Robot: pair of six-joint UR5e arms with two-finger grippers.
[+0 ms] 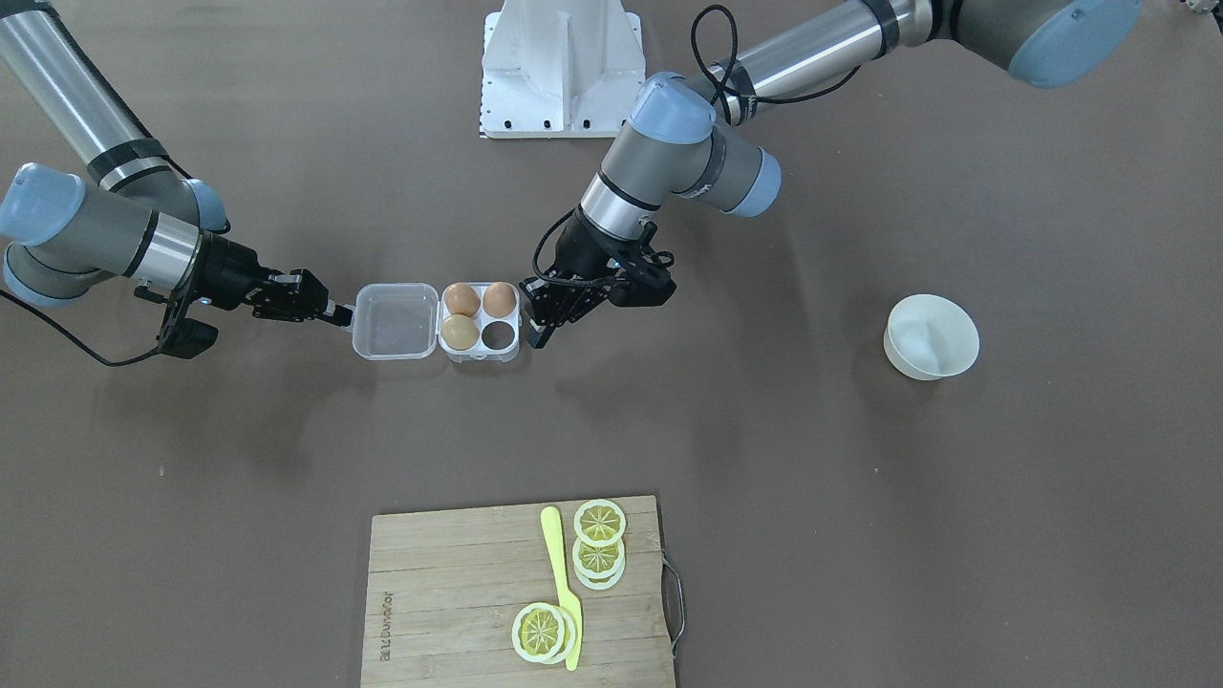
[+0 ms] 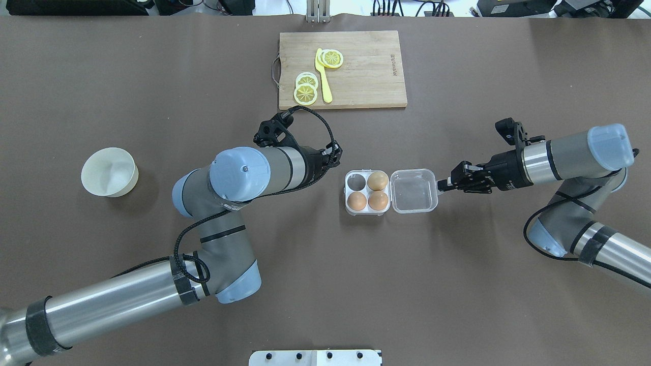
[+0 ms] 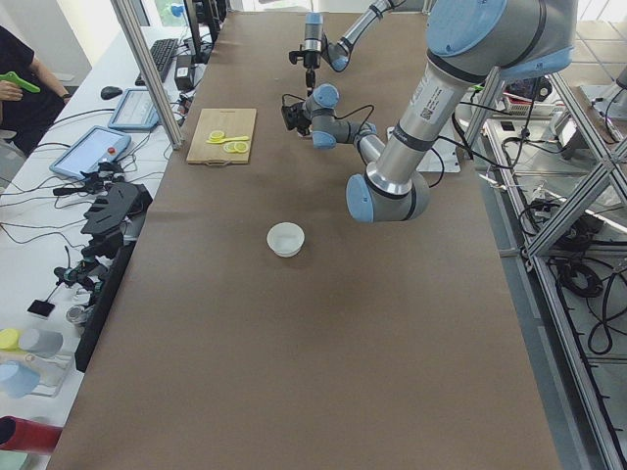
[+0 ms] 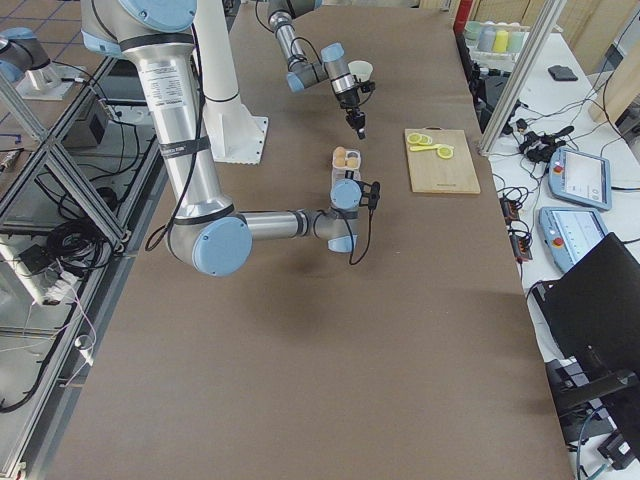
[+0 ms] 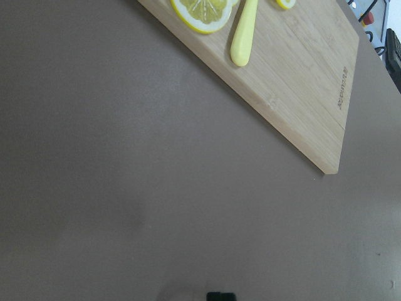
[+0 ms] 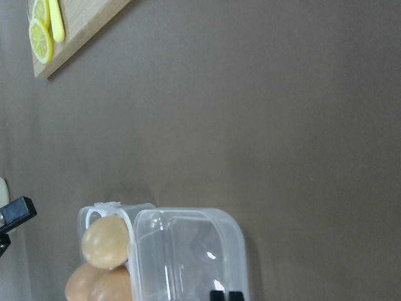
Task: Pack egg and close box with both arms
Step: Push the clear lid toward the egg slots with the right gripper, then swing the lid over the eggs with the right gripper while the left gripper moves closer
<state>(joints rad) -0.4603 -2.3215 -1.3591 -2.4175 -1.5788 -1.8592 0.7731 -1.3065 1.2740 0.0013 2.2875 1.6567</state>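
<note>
The clear box [image 1: 482,354] [image 2: 367,191] lies mid-table with its lid [image 1: 395,321] [image 2: 414,190] [image 6: 188,257] folded flat open. Two orange-brown eggs [image 1: 461,299] [image 1: 499,298] and a paler tan egg [image 1: 460,331] fill three cells, and the fourth cell [image 1: 496,333] is bare. I cannot tell which brown one is the task's egg. My right gripper [image 1: 339,313] [image 2: 443,185] is shut on the lid's outer edge. My left gripper [image 1: 538,334] hangs at the box's opposite side with its fingers drawn together and nothing held. Whether it touches the box is unclear.
A white bowl [image 1: 932,334] [image 2: 109,172] stands empty far out on my left side. A wooden cutting board [image 1: 459,592] [image 2: 366,71] with lemon slices [image 1: 599,523] and a yellow knife [image 1: 562,583] lies across the table from the robot's white base [image 1: 562,67].
</note>
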